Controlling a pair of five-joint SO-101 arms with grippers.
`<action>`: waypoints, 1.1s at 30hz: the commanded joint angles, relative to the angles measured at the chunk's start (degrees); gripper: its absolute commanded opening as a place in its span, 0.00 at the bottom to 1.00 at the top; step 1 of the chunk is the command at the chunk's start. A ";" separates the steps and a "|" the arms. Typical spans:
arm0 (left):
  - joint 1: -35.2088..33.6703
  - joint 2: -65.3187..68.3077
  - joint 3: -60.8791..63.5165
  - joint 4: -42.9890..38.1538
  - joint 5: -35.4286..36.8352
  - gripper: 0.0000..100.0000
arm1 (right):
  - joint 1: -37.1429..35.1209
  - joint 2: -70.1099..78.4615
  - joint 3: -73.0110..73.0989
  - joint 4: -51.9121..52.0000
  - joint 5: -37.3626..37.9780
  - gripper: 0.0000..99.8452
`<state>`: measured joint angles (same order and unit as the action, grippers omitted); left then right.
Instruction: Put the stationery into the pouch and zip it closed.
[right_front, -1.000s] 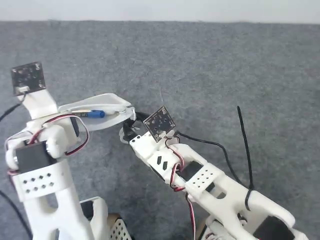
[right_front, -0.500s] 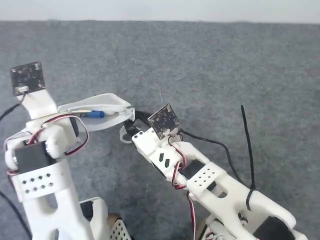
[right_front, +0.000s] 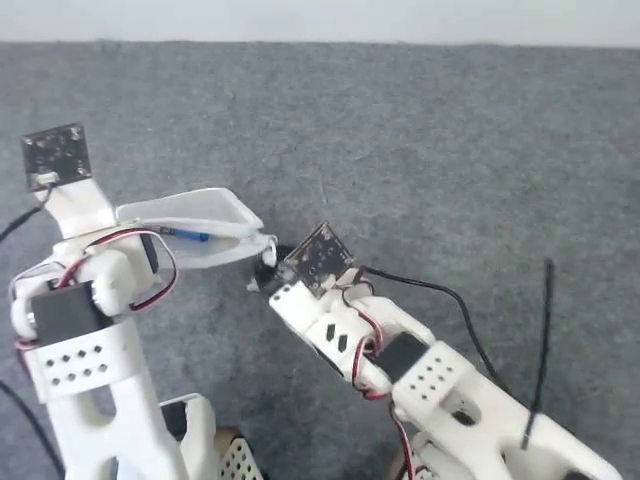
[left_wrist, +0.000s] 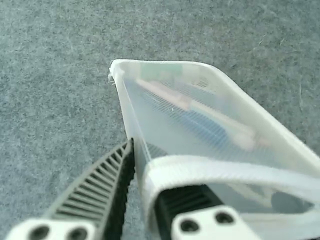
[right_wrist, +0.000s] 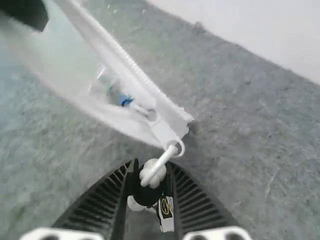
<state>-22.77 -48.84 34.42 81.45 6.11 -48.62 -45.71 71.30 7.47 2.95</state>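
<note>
Crosswise pouch (right_front: 195, 212), zip end rightward

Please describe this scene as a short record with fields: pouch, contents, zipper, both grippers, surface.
Pouch: translucent white pouch, held between both arms.
Contents: blue pen inside; other pieces unclear.
Zipper: zipper pull at the pouch's end; visible teeth look apart.
Left gripper: shut on the pouch's edge.
Right gripper: shut on the zipper pull.
Surface: grey carpet.

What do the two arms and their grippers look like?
The left arm and right arm are white plastic with black motors, perforated panels and red wires. A black cable trails from the right one. The left gripper and right gripper have black ribbed fingers.
</note>
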 joint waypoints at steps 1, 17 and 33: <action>0.53 0.18 -0.84 -1.41 -0.70 0.01 | -3.30 -9.89 -2.55 13.23 5.54 0.01; 10.99 0.18 -0.57 -1.05 -1.58 0.20 | -6.37 -17.98 -2.37 29.49 8.09 0.01; 22.24 0.09 -4.09 3.52 -2.46 0.23 | -12.97 -18.07 -2.37 37.67 12.40 0.01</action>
<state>-2.37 -49.27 33.63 84.70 4.53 -59.43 -61.98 71.30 43.25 12.26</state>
